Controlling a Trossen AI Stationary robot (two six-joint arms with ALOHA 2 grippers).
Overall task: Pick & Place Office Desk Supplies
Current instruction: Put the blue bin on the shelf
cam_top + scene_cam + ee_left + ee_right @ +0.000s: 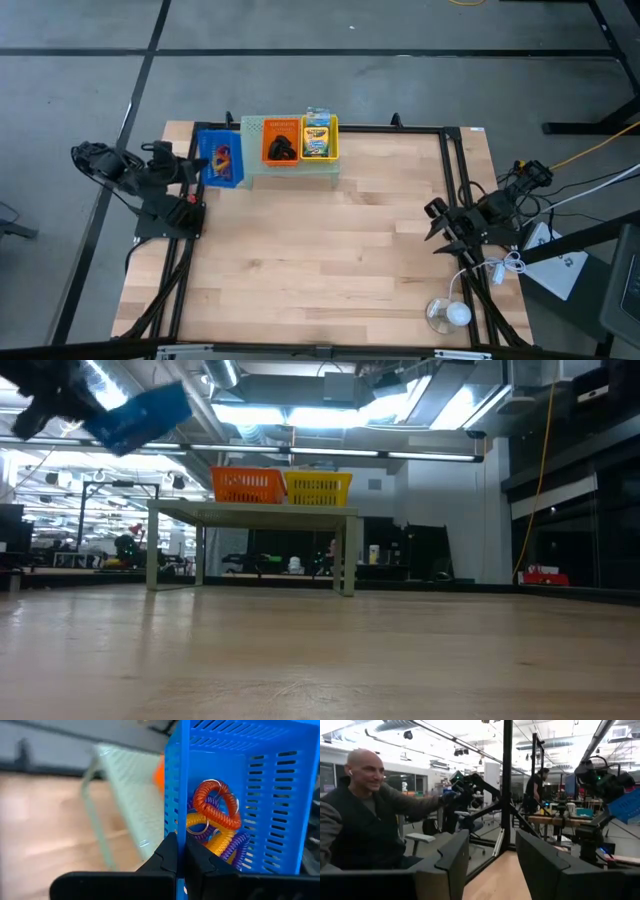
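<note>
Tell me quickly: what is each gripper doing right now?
Left gripper: closed on the wall of the blue basket, held in the air.
Right gripper: open, holding nothing.

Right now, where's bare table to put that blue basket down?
The wooden table is bare from the pale green riser forward, between the two arms. Crowded: the riser, carrying orange basket and yellow basket. The left tool holds the blue basket aloft beside the riser.
</note>
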